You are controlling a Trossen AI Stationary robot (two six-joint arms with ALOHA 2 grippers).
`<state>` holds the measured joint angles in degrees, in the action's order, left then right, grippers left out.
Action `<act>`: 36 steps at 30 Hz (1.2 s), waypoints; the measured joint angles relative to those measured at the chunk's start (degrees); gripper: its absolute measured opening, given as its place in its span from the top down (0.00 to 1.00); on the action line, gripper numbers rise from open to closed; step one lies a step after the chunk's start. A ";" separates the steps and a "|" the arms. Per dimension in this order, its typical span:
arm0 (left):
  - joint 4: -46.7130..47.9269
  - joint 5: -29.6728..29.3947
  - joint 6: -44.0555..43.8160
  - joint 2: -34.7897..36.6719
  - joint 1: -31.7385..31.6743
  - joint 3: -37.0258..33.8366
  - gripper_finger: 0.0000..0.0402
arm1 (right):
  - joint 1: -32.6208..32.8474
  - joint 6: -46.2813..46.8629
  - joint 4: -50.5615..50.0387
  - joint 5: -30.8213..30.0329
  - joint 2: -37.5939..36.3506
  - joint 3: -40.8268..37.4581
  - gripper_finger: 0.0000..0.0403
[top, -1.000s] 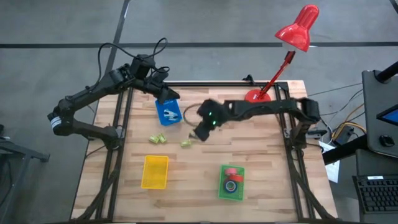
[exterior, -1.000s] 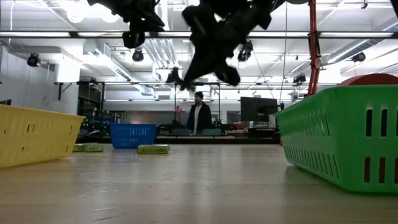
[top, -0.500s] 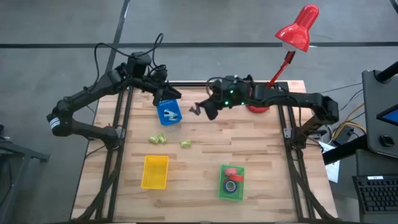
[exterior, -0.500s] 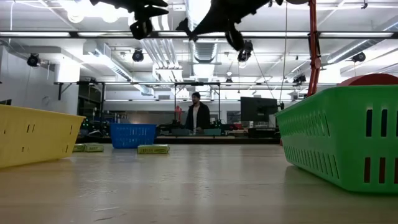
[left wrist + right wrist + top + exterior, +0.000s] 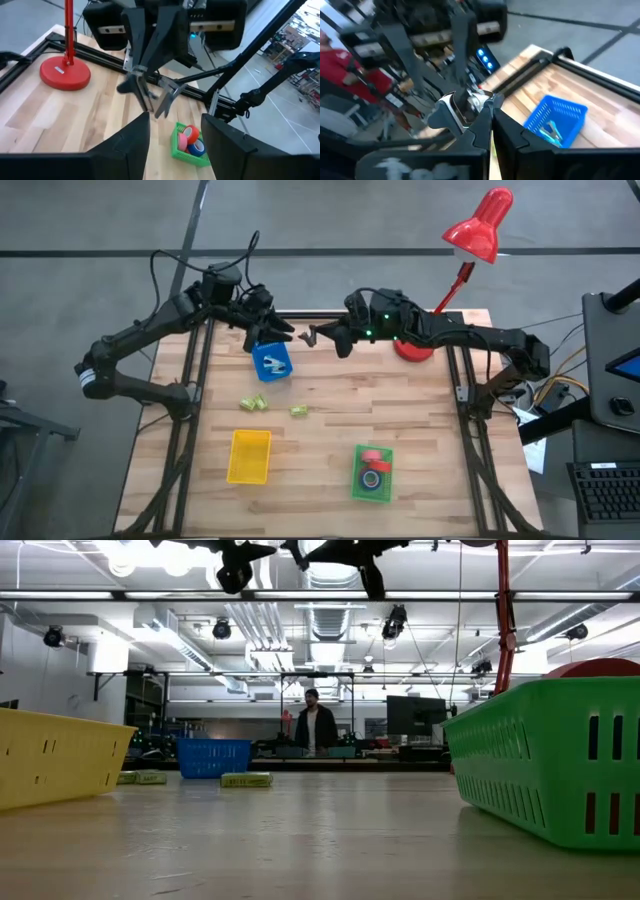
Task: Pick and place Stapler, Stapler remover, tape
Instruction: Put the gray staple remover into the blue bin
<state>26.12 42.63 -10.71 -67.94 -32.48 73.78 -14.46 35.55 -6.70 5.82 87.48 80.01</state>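
Pale wood-plank table (image 5: 420, 420) (matt finish); perforated plastic green basket (image 5: 560, 760).

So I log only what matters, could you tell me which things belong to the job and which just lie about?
Job: tape rolls in green tray; pale tool in blue tray; yellow tray; probably the small green items; left hand over blue tray, right hand beside it.
About: red lamp; person behind.
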 joint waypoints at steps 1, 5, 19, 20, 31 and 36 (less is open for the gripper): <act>-0.03 0.00 0.10 -0.01 0.07 0.00 0.56 | -0.09 0.17 0.62 -0.03 0.00 0.05 0.98; -0.04 0.00 1.10 -0.02 0.10 0.00 0.56 | -0.30 0.04 1.70 -0.06 0.00 0.10 0.98; -3.16 1.13 -1.87 -0.80 0.52 0.02 0.58 | -0.48 -1.30 2.74 0.00 0.11 0.12 0.98; -3.09 1.11 -1.91 -0.85 0.52 0.02 0.58 | -0.48 -1.35 2.78 0.01 0.11 0.12 0.98; -3.92 1.01 -3.41 -1.99 0.56 0.02 0.63 | -0.46 -1.47 3.54 0.11 0.13 0.12 0.98; -5.37 1.00 -6.53 -3.04 0.74 0.02 0.64 | -0.46 -1.48 4.15 0.13 0.13 0.12 0.98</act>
<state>20.75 43.63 -17.24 -70.98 -31.75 73.80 -14.92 34.08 -2.55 5.95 87.61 80.14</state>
